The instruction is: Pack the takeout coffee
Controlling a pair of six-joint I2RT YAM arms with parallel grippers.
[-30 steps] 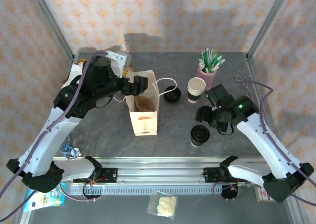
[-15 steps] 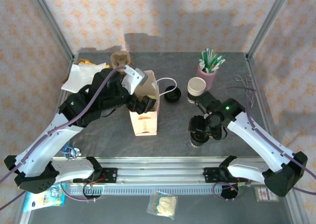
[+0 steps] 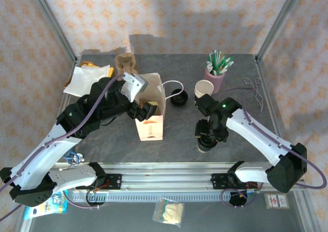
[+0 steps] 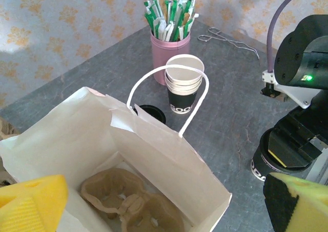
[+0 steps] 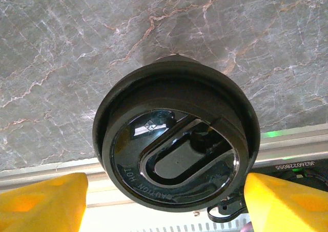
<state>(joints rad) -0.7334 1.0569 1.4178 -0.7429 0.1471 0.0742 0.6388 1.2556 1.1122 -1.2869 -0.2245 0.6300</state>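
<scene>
My right arm reaches down, pincer [image 5: 165, 201] released astride the takeout coffee [image 5: 174, 145] (pads [image 5: 43, 204] at nine and three o'clock), seemingly not touching.

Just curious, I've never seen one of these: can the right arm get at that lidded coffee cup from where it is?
Probably yes: the right pincer sits open just above the takeout coffee, a finger on either side of it, nothing between.

One lidded coffee cup [image 5: 174, 140], one paper bag [image 4: 154, 150], one pink straw cup [image 4: 165, 53]
</scene>
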